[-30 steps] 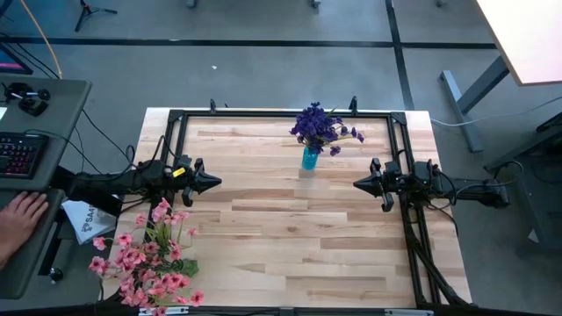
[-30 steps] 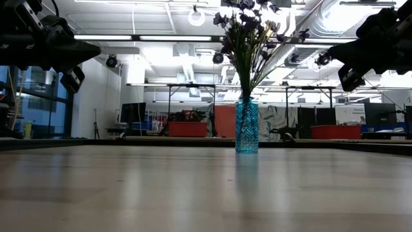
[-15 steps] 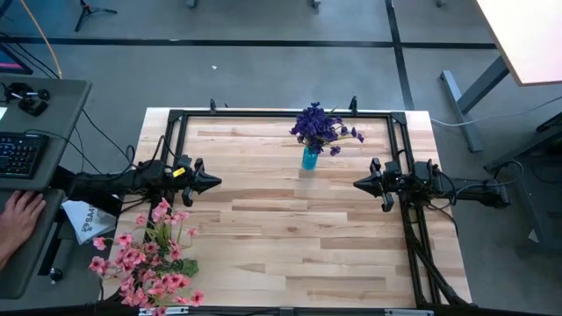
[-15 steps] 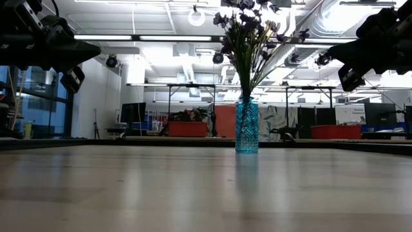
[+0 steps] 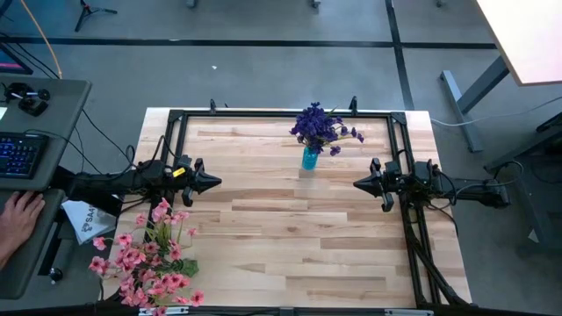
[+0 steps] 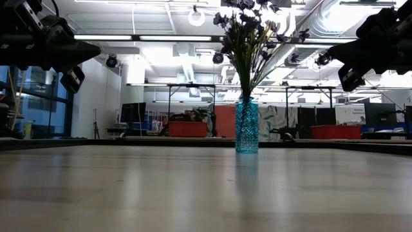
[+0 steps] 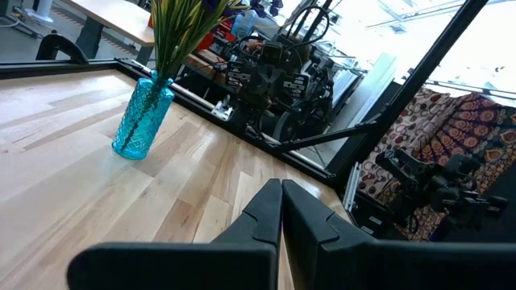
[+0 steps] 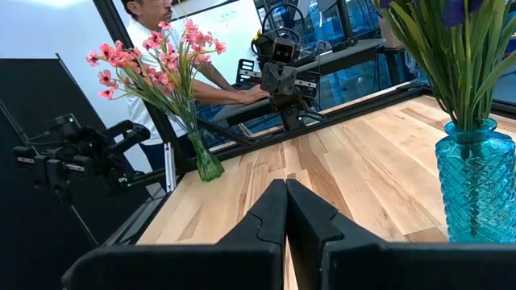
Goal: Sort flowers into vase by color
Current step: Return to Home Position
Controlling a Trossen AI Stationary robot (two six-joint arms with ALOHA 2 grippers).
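Purple flowers [image 5: 320, 127] stand with their stems in a blue glass vase [image 5: 310, 159] near the table's far edge; the low view shows the vase [image 6: 246, 125] upright on its base. Pink flowers [image 5: 147, 261] stand in a green glass vase [image 8: 207, 165] at the table's near left corner. My left gripper [image 5: 217, 183] hovers shut at the left side, above the table, pointing right. My right gripper [image 5: 356, 184] hovers shut at the right side, pointing left. Both wrist views show the fingers closed together [image 7: 281, 193] [image 8: 285, 193], holding nothing.
A black frame rail [image 5: 281, 113] runs along the table's far, left and right edges. Bare wood [image 5: 290, 237] lies between the two grippers and toward the near edge. A person's hand [image 5: 18, 215] rests at a desk with a keyboard left of the table.
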